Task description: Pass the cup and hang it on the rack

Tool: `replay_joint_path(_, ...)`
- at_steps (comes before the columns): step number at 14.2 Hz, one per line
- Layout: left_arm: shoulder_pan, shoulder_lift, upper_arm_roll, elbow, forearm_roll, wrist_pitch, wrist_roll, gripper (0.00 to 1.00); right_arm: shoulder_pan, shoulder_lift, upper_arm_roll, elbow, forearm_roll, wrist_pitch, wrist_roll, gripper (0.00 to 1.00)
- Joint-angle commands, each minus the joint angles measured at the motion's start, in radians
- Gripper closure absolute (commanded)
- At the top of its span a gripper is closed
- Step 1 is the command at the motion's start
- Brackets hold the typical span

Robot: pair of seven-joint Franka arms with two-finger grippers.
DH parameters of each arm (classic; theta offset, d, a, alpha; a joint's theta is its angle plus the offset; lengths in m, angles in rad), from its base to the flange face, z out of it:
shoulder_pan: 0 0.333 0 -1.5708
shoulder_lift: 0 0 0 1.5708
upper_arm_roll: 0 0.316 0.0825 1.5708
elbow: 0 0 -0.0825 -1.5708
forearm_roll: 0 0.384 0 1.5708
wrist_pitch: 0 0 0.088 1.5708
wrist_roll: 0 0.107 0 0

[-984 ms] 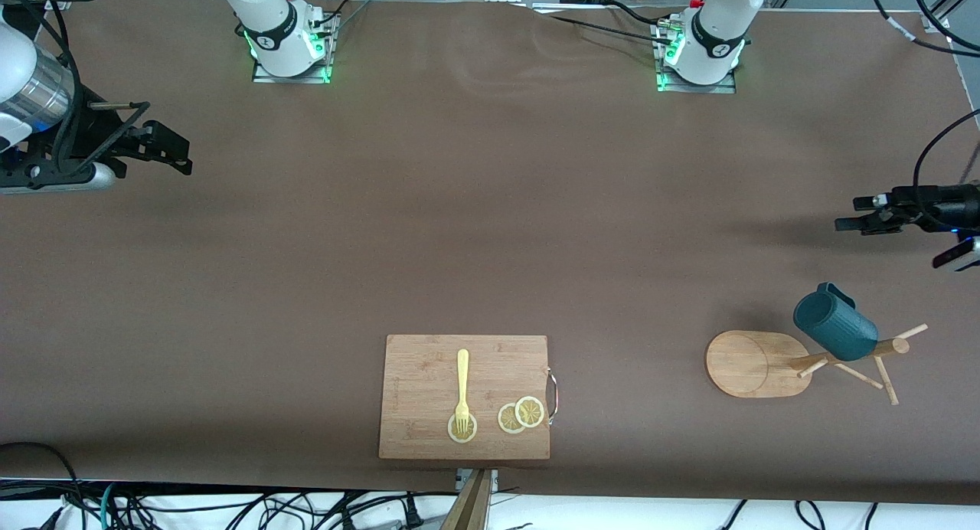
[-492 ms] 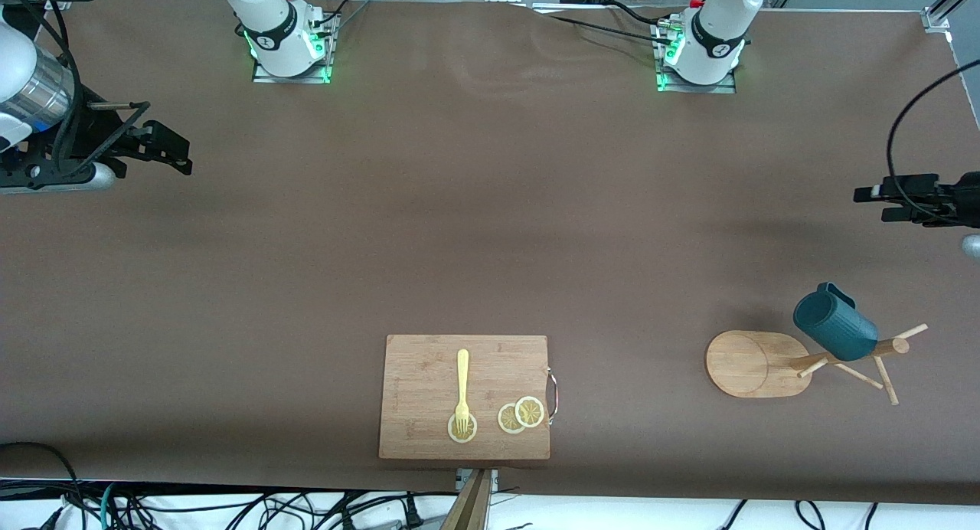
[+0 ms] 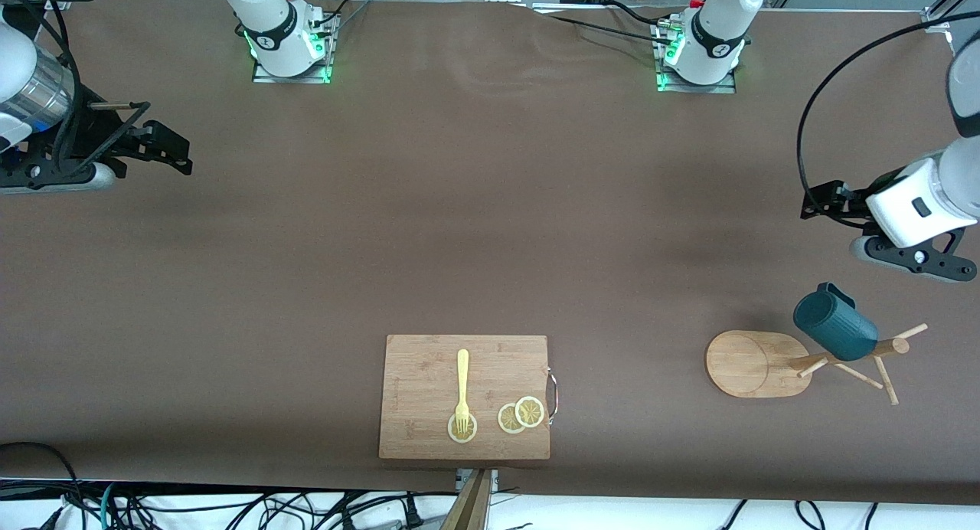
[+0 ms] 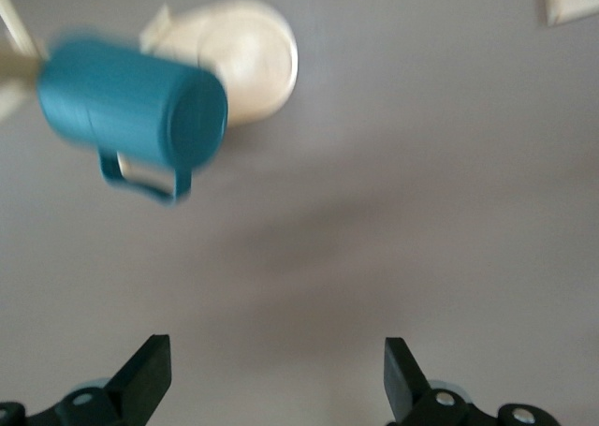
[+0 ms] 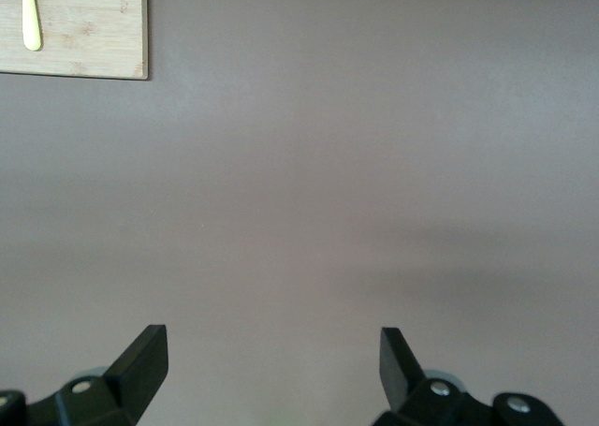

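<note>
The dark teal cup (image 3: 834, 327) hangs tilted upside down over a peg of the wooden rack (image 3: 754, 365), which stands near the left arm's end of the table. In the left wrist view the cup (image 4: 131, 117) shows its closed bottom, with the rack's oval base (image 4: 245, 56) beside it. My left gripper (image 3: 823, 199) hovers open and empty over bare table beside the rack, apart from the cup; its fingertips (image 4: 150, 365) stand wide. My right gripper (image 3: 172, 148) waits open and empty over the right arm's end of the table, also seen as the right gripper (image 5: 273, 360).
A rectangular cutting board (image 3: 465, 397) lies near the front camera's edge, carrying a yellow fork (image 3: 462, 388) and lemon slices (image 3: 521, 414). The board's corner (image 5: 84, 33) shows in the right wrist view. Cables run along the table's edge.
My left arm has swung so its white wrist shows, and its gripper has risen and turned. The cup, the rack and the right arm have stayed still.
</note>
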Motion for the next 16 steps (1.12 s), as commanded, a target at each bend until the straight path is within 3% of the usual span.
replay_joint_path(1, -0.004, -0.068, 0.007, -0.013, 0.019, 0.064, -0.002, 0.00, 0.003, 0.007, 0.000, 0.019, 0.000, -0.006, 0.002, 0.00)
replay_joint_path(5, -0.025, -0.131, 0.006, -0.042, -0.011, 0.006, -0.152, 0.00, 0.003, 0.007, 0.000, 0.020, 0.000, -0.006, 0.002, 0.00)
replay_joint_path(7, -0.014, -0.137, 0.010, -0.047, -0.081, -0.025, -0.230, 0.00, 0.003, 0.007, 0.000, 0.019, 0.000, -0.006, 0.002, 0.00)
replay_joint_path(12, -0.010, -0.157, 0.009, -0.091, -0.077, -0.027, -0.253, 0.00, 0.003, 0.007, 0.000, 0.019, 0.000, -0.011, 0.001, 0.00)
replay_joint_path(16, -0.019, -0.111, 0.009, -0.054, -0.074, -0.042, -0.252, 0.00, 0.001, 0.007, 0.000, 0.017, 0.000, -0.018, 0.001, 0.00)
